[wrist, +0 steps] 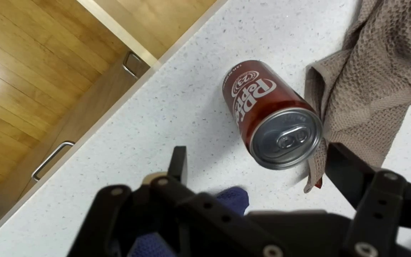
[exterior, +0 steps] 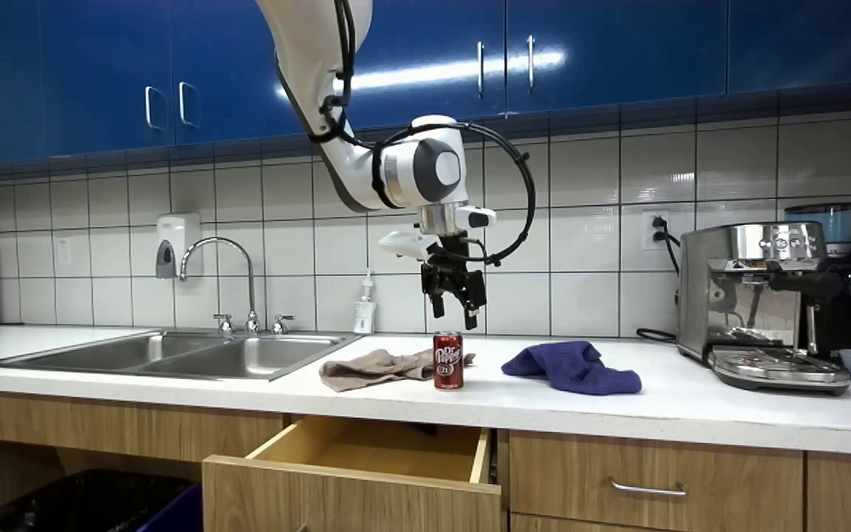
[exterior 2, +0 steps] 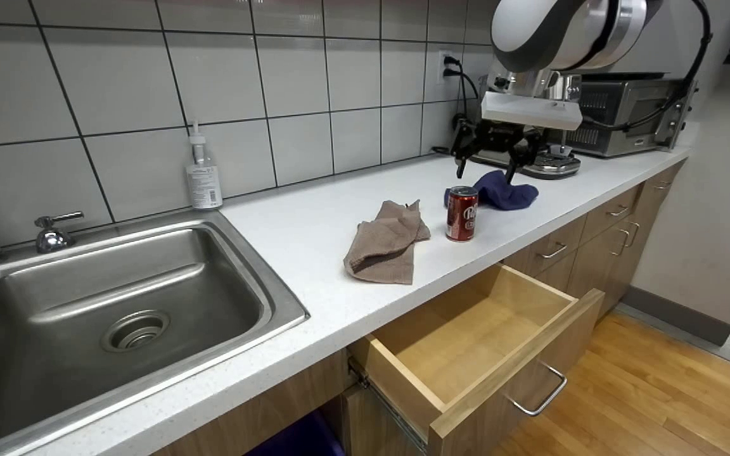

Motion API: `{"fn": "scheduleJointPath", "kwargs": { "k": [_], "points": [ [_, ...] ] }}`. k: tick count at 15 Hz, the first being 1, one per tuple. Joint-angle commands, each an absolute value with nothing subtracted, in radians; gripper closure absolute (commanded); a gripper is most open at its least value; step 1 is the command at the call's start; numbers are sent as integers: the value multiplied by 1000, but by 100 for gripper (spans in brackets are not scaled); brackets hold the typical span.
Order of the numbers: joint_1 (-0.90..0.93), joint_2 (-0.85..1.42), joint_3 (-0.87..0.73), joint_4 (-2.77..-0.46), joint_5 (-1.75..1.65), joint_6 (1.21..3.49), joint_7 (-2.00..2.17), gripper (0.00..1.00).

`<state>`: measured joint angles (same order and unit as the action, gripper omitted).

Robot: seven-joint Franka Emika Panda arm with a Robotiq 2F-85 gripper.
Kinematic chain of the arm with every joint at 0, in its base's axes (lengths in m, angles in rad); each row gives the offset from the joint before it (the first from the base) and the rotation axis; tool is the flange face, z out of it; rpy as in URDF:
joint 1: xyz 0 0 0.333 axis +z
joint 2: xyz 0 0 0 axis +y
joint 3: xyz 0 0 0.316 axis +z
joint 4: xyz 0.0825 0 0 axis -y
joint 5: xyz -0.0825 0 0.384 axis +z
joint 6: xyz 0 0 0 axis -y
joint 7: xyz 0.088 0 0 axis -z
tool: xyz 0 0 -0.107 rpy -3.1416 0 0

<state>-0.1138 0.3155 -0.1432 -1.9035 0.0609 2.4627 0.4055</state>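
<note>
My gripper (exterior: pixel 455 315) hangs open above the counter, pointing down, with nothing between its fingers. Just below it a small red Dr Pepper can (exterior: pixel 448 362) stands upright, apart from the fingertips. In the wrist view the lid of the can (wrist: pixel 273 117) shows between and beyond the two spread fingers (wrist: pixel 179 162). Beside the can lies a crumpled brown cloth (exterior 2: pixel 385 244). On its opposite side is a bunched purple cloth (exterior: pixel 573 368), partly covered by the gripper in the wrist view.
Below the counter edge a wooden drawer (exterior 2: pixel 517 364) is pulled out. A steel sink (exterior 2: pixel 286 304) is set into the counter, with a soap bottle (exterior: pixel 365 307) behind it. An espresso machine (exterior: pixel 758 247) stands farther along, and blue cabinets (exterior: pixel 617 52) hang above.
</note>
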Motion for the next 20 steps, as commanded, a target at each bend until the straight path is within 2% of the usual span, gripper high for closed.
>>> {"fn": "scheduleJointPath", "kwargs": {
  "k": [1,20],
  "points": [
    [-97,383,-158,-1813,43,2415,404,0],
    [-76,477,-169,-1750,49,2399,398,0]
  ]
}}
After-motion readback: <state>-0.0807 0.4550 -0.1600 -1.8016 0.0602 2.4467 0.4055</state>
